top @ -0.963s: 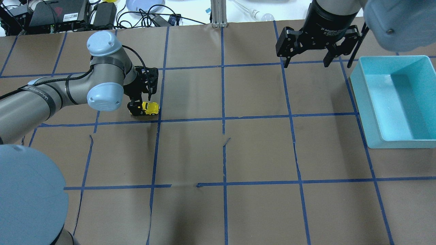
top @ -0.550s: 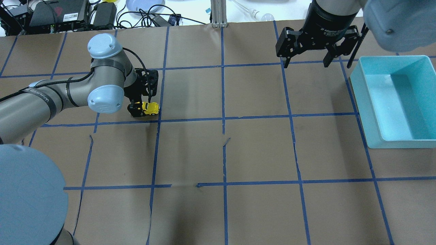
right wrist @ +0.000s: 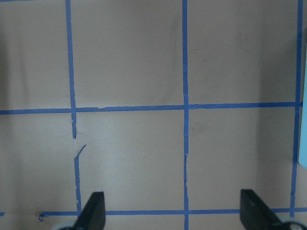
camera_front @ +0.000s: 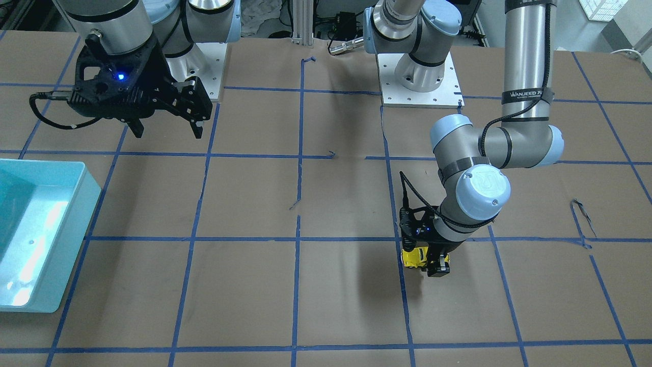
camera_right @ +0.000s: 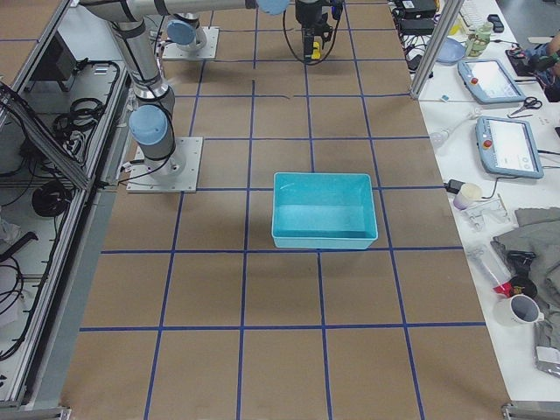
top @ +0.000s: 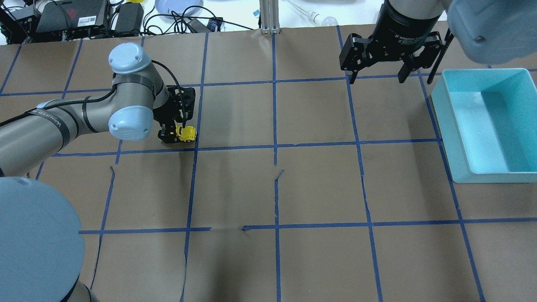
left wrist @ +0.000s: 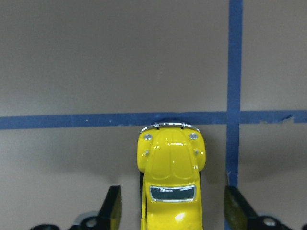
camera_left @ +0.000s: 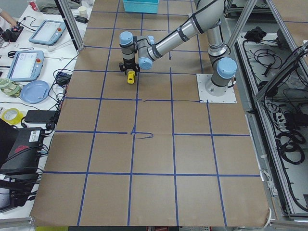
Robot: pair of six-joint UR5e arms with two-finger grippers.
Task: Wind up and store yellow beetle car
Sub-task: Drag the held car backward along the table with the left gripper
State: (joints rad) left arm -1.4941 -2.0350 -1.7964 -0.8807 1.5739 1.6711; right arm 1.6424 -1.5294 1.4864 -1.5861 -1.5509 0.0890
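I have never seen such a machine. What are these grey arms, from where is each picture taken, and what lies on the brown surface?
These are two robot arms at a table covered with brown paper and a grid of blue tape. Each arm ends in a gripper. One camera looks down from behind the robot, one faces it across the table, two stand at the table's ends, and one sits on each wrist. The left gripper is low over the yellow beetle car. Its two fingers stand on either side of the car with a gap, so nothing is held. The right gripper hangs open and empty in the air beside the teal bin.
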